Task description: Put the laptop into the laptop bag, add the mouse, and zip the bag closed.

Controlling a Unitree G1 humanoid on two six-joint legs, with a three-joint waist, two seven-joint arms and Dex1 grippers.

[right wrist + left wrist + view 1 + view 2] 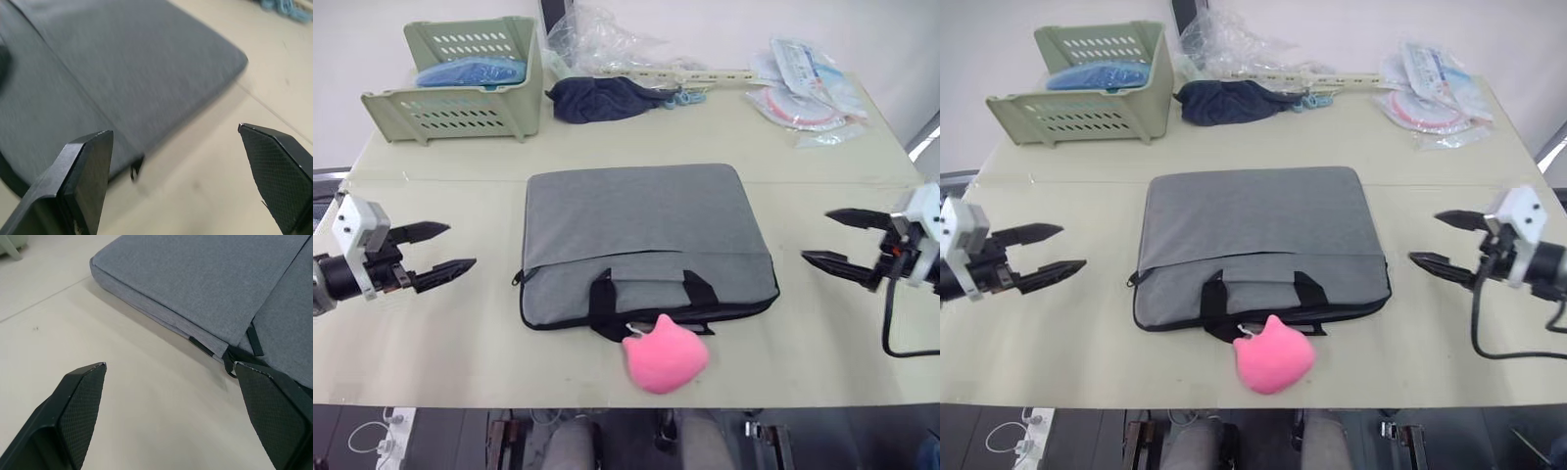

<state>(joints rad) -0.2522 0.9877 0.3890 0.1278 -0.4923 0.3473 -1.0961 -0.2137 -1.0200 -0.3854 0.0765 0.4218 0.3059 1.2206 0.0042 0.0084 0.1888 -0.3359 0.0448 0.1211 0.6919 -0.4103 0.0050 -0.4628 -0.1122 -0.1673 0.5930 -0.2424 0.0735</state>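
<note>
Left eye view: laptop bag (646, 235) unmarked; left hand (440, 253), right hand (830, 240) apart.

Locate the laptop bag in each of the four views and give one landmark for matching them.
Left eye view: laptop bag at table centre, between the open grippers.
Right eye view: centre, shifted slightly left.
Left wrist view: upper right, past the left gripper.
Right wrist view: upper left, past the right gripper.
Shared landmark: the bag's black-edged corner by each gripper.

Green basket (475, 93) far-left; navy cloth (602, 98), plastic packets (808, 83) behind; pink blob (664, 354) at near edge.
</note>
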